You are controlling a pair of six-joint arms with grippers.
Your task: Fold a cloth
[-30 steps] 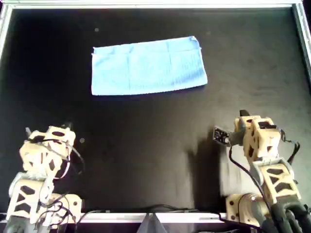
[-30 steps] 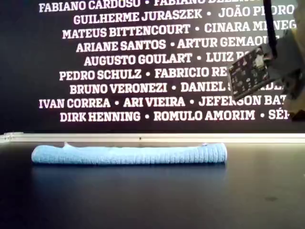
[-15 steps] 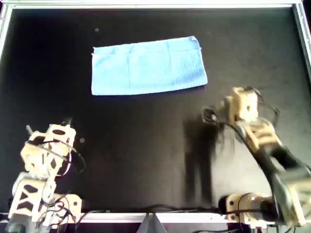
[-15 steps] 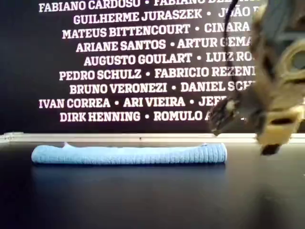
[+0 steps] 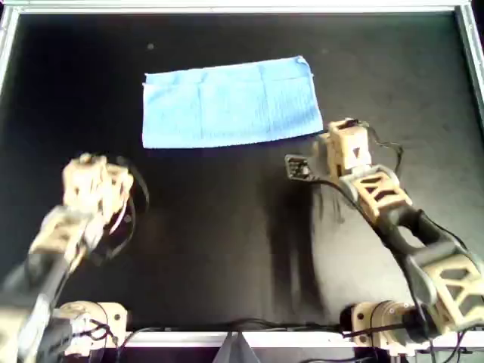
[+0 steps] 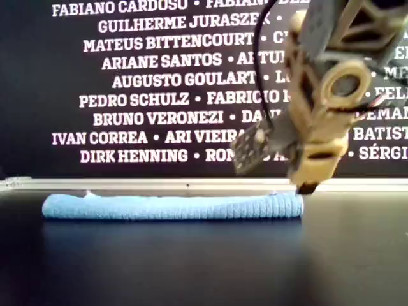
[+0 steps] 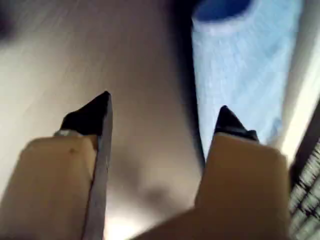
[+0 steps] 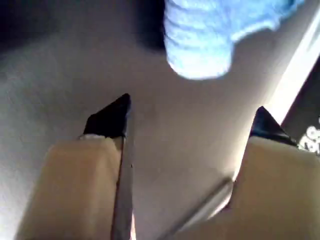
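The cloth (image 5: 231,102) is a light-blue rectangle lying flat, folded, on the black table toward the far side of the overhead view. In the exterior view the cloth (image 6: 172,206) is a low blue band. My right gripper (image 5: 344,127) hovers just off the cloth's near corner on the overhead view's right. It is open, with the cloth's end (image 8: 205,40) just beyond the right gripper (image 8: 193,104). My left gripper (image 5: 94,162) is at the overhead view's left, well short of the cloth, open and empty. Beyond the left gripper (image 7: 164,102) lies the cloth (image 7: 240,65).
A metal rim (image 5: 227,7) frames the black table (image 5: 227,227). A dark wall with white printed names (image 6: 146,95) stands behind the table. A small circuit board (image 5: 296,166) juts from the right arm. The right gripper (image 6: 307,185) hangs over the cloth's end at the exterior view's right.
The right arm has reached forward from the near edge to the cloth's near corner. The left arm has lifted and moved forward too. The cloth has not moved.
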